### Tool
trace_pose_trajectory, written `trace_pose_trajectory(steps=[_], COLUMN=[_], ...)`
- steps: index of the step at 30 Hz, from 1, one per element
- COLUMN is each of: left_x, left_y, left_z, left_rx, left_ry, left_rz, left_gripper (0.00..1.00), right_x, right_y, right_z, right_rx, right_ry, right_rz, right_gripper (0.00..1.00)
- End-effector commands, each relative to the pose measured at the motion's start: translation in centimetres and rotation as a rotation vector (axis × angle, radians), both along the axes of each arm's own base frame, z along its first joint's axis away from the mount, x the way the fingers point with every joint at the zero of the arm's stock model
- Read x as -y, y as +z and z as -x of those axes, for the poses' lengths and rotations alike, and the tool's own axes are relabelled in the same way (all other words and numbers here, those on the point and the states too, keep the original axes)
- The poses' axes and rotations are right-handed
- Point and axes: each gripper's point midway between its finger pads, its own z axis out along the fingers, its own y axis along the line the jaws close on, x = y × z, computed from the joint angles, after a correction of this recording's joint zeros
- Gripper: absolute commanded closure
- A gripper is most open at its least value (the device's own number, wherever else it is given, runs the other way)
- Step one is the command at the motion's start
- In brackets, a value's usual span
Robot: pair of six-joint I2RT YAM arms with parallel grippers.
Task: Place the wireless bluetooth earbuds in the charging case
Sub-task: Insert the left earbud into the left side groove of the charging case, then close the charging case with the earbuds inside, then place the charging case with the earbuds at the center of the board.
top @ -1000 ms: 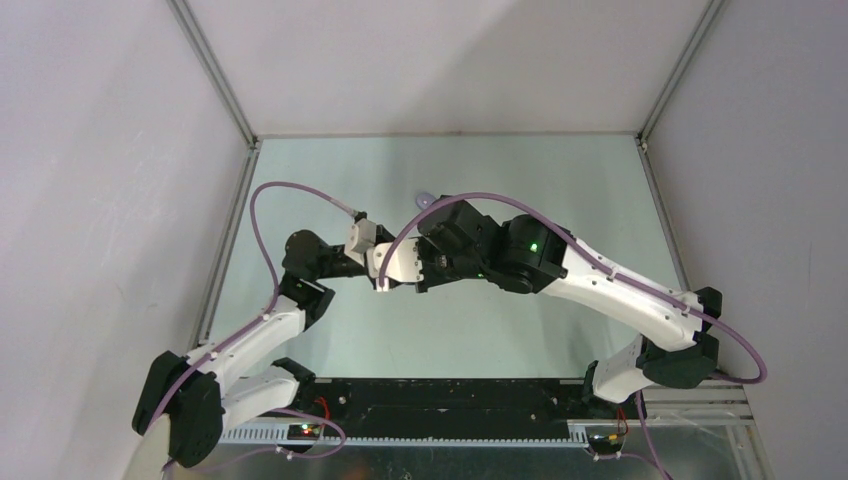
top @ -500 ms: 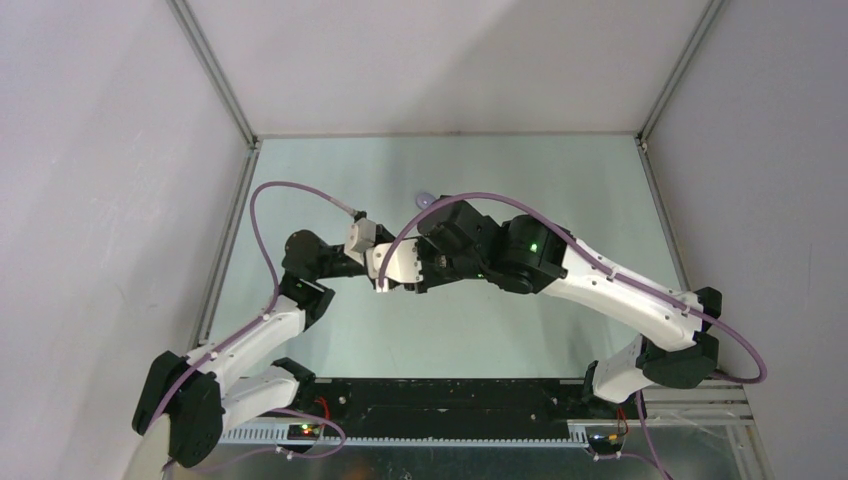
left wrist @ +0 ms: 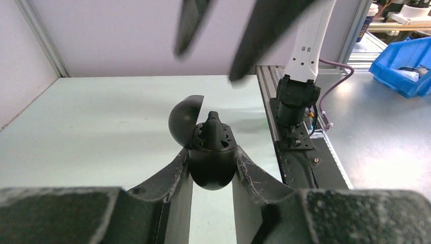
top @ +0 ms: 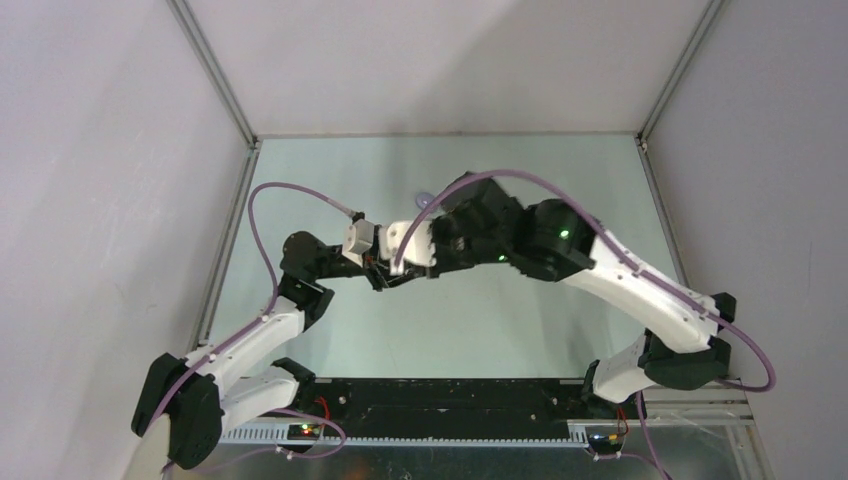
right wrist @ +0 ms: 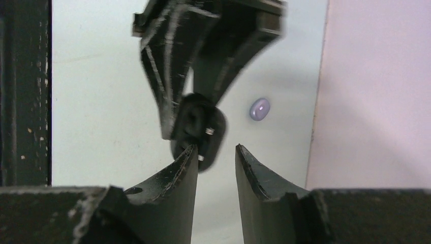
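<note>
While a black earbud (left wrist: pixel 213 123) pokes up from the open charging case (left wrist: pixel 211 175), both grippers meet around it.
The left gripper (left wrist: pixel 212 151) pinches that case tight, lid (left wrist: pixel 184 119) tipped back, over the table (left wrist: pixel 101 117). The right gripper (right wrist: pixel 216 150) stands spread and empty, tips just beside the case. A small lilac oval (right wrist: pixel 259 109) lies on the table beyond.
</note>
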Motion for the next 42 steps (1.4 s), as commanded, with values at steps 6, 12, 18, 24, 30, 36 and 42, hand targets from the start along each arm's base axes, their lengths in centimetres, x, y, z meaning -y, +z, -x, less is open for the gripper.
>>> trace_pose_trajectory(steps=[6,12,18,24,30,36,42], left_x=[0.0,0.1,0.1,0.1,0.3,0.6,1.1], left_y=[1.9,2.3,2.1,2.0,1.6,0.6,0.0], left_z=[0.7,0.8,0.7,0.5,0.0,-1.6,-2.7], left_rx=[0.066,0.064,0.059,0.057,0.04,-0.012,-0.065], left_ry=[-0.03,-0.035,-0.038,-0.027,-0.018,0.041,0.055], left_rz=[0.031,0.039,0.035,0.033,0.023,-0.037,-0.027], left_gripper=[0.94,0.94,0.95,0.95,0.95,0.96,0.97], right_x=[4.1,2.3,-0.1,0.7,2.7,5.8,7.1], right_y=[7.4,2.0,-1.1,1.0,2.5,2.4,-1.2], right_z=[-4.6,-6.2,-4.6,-0.7,0.9,-1.1,-2.9], right_rx=[-0.027,-0.077,-0.176,-0.219,-0.205,-0.2,-0.233], right_ry=[-0.175,-0.2,-0.131,-0.013,0.021,-0.054,-0.066], right_rz=[-0.36,-0.324,-0.284,-0.296,-0.314,-0.369,-0.399], right_gripper=[0.63,0.63,0.64,0.65,0.66,0.36,0.12])
